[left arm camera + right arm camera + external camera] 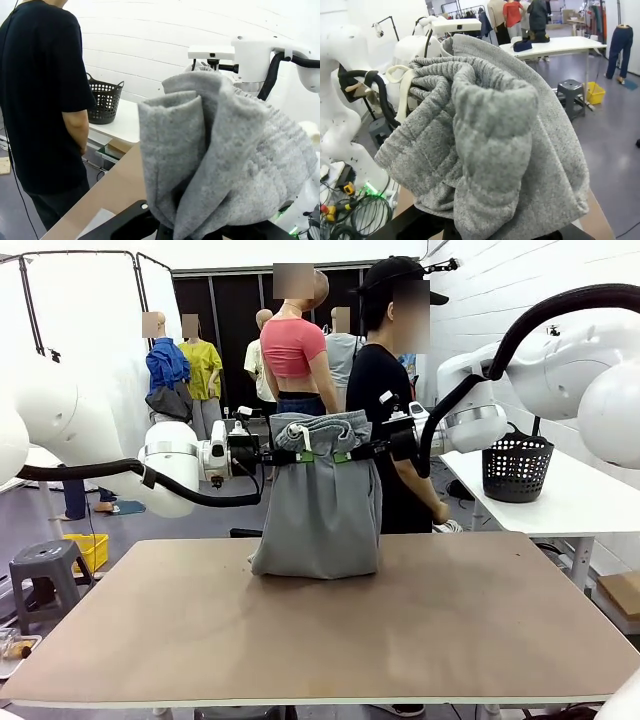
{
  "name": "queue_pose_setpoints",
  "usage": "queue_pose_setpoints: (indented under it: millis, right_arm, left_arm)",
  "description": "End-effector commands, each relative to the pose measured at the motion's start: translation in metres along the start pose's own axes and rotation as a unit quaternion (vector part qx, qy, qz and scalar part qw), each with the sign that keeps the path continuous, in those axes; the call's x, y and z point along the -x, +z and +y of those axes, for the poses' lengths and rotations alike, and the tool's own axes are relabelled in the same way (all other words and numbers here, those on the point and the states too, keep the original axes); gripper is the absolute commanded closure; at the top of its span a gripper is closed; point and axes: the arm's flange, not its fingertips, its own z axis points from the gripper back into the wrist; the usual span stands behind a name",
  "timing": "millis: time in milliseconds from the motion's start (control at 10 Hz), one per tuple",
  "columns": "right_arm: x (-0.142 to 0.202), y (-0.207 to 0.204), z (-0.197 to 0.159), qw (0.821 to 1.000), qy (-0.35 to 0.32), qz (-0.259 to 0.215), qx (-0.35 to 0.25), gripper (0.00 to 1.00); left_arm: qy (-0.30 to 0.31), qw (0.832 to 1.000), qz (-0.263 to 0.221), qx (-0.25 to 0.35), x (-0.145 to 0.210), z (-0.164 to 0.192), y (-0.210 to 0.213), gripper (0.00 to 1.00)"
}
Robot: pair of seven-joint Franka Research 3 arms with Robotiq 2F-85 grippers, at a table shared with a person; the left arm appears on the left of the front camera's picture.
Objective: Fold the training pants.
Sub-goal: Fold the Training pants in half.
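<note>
Front view: workshop room, brown worktop (400, 640) in front, a person in a black shirt (385, 390) standing at the far side, black mesh basket (517, 467) on a white side table at right. The training pants (318, 502) hang in the air between the two arms, bunched at the top, the lower edge just touching the worktop. The left gripper (300, 455) and the right gripper (345, 455) each pinch the top edge, close together, green pads pressed onto the cloth.

Left wrist view: white wall, the basket on its table, the person at left. Grey jersey is bunched thick over the fingers; the jaws are hidden, but clamped on the cloth.

Right wrist view: open floor, a stool and a yellow crate behind. The ribbed waistband folds are gathered over the fingers.

Judgement: the step is laying down the hanging fold. Best to lower both arms evenly, drawing the cloth toward the near side so it lands flat, keeping both pinches level and not releasing until the bulk rests on the worktop.
</note>
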Motion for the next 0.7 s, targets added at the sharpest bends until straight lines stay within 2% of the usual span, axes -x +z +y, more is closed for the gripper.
queue_pose_setpoints:
  millis: [0, 200, 400, 600]
  right_arm:
    - [0.002, 0.003, -0.003, 1.0, 0.001, -0.008, 0.004, 1.0]
    - [0.002, 0.001, -0.002, 1.0, -0.002, 0.0, 0.001, 1.0]
    - [0.026, 0.007, 0.002, 0.998, -0.055, -0.004, -0.018, 1.0]
    - [0.058, 0.008, 0.011, 0.993, -0.114, -0.001, -0.028, 1.0]
  left_arm:
    - [-0.009, 1.0, -0.005, -0.002, -0.007, 0.007, -0.004, 1.0]
    - [0.001, 1.0, 0.0, 0.001, 0.001, 0.003, -0.002, 1.0]
    - [0.084, 0.996, -0.013, 0.009, 0.026, -0.015, 0.01, 1.0]
    - [0.166, 0.986, -0.011, 0.023, 0.048, -0.04, 0.025, 1.0]
